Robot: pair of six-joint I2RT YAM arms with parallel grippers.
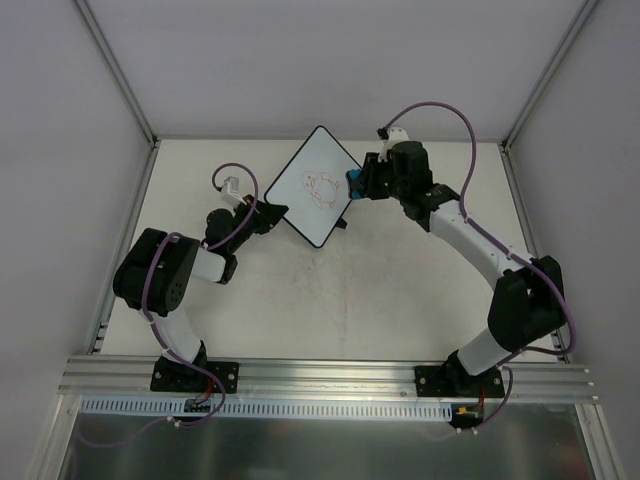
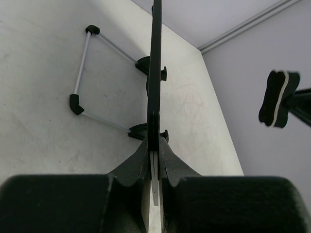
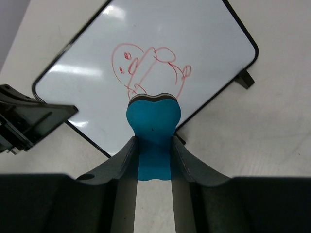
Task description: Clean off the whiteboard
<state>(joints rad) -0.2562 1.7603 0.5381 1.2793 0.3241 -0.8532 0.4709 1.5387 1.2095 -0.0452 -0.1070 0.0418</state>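
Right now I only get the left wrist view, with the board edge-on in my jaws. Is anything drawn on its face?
Observer: Yes, there's a red doodle in the middle of the board.
Operator: What's holding the eraser off to my right?
Observer: The right jaws, shut on the sides of the eraser, which is blue on that side.
Operator: How is the board turned, seen from above?
Observer: Like a diamond, with its corners pointing up, down, left and right in the top view.
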